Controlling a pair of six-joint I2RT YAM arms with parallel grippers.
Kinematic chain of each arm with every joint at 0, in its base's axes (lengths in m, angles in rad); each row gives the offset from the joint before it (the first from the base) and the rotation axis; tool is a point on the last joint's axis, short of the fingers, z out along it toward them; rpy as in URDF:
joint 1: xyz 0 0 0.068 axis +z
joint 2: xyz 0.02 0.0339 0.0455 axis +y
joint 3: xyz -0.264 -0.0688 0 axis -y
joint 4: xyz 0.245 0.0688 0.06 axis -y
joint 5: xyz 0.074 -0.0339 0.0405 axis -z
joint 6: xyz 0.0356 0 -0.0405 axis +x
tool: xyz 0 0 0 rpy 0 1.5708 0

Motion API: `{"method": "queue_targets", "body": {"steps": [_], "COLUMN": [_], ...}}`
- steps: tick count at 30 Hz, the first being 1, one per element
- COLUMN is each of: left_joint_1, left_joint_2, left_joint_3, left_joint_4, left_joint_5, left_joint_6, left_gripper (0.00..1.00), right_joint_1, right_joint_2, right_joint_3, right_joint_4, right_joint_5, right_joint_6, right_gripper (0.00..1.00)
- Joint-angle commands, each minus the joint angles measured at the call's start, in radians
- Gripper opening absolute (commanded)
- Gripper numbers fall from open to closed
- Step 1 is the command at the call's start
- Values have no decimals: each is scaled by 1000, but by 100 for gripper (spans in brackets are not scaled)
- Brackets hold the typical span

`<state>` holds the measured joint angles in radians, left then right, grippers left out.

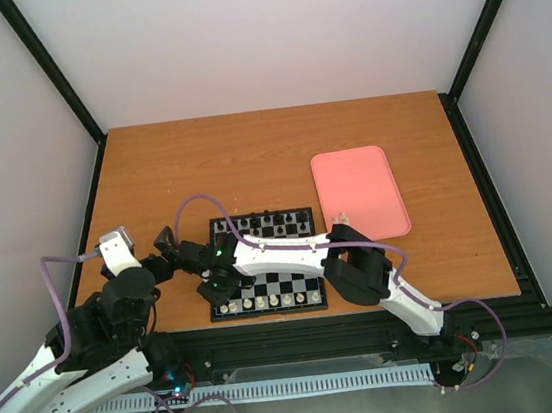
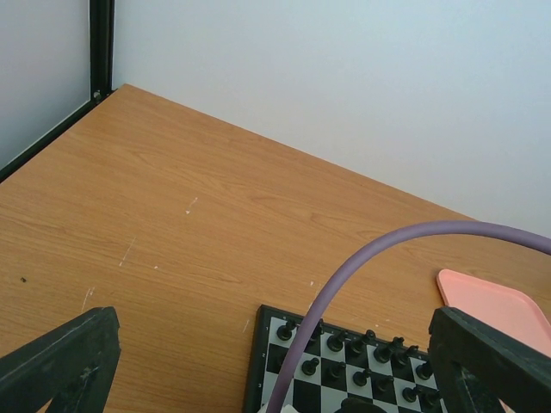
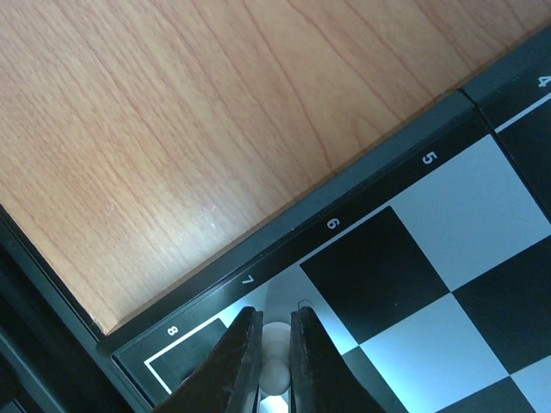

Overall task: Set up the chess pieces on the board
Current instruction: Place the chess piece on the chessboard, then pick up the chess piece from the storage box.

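Note:
The board (image 1: 263,264) lies at the table's near middle. Small black figures (image 1: 270,223) fill its far rows, and cream-white chess pieces (image 1: 269,300) stand along its near row. My right gripper (image 1: 213,292) reaches across to the board's near left corner. In the right wrist view it (image 3: 275,331) is shut on a cream-white piece (image 3: 275,368), low over the white square by the edge number 7. My left gripper (image 1: 167,242) hovers left of the board. In the left wrist view it (image 2: 271,323) is wide open and empty, and shows the board's far left corner (image 2: 258,361).
A pink tray (image 1: 359,192) lies right of the board and also shows in the left wrist view (image 2: 495,305). A purple cable (image 2: 362,258) arcs over the board's left side. The right arm (image 1: 292,253) spans the board. Black frame rails edge the table.

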<state>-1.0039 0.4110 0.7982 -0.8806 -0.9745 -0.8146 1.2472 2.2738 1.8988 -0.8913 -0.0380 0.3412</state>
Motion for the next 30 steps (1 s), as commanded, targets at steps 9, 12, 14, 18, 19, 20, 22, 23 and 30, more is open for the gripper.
{"method": "queue_targets", "body": {"steps": [9, 12, 14, 18, 19, 20, 22, 23, 30], "left_joint_1": [5, 5, 5, 5, 5, 5, 5, 5, 6], "left_joint_2": [-10, -10, -10, -12, -11, -11, -12, -13, -17], "left_joint_3": [2, 1, 2, 2, 2, 3, 4, 4, 9], "left_joint_4": [20, 17, 17, 16, 16, 16, 15, 14, 8], "left_joint_5": [0, -4, -4, -3, -4, -4, -3, -3, -7], "left_joint_6": [8, 7, 6, 7, 6, 7, 6, 6, 2], "left_gripper": [100, 100, 100, 100, 100, 100, 100, 100, 100], "right_joint_1": [12, 12, 12, 12, 11, 12, 13, 12, 12], "right_joint_2": [25, 19, 12, 4, 2, 0, -2, -5, -19], "right_joint_3": [29, 28, 28, 36, 39, 43, 56, 63, 108], "right_joint_4": [-18, -17, -13, -8, -6, -5, -2, 0, -10], "right_joint_5": [8, 11, 13, 19, 22, 25, 27, 28, 70], "right_joint_6": [-4, -7, -11, -19, -22, -26, -33, -36, -53], "right_gripper": [18, 21, 23, 26, 26, 28, 30, 33, 44]}}
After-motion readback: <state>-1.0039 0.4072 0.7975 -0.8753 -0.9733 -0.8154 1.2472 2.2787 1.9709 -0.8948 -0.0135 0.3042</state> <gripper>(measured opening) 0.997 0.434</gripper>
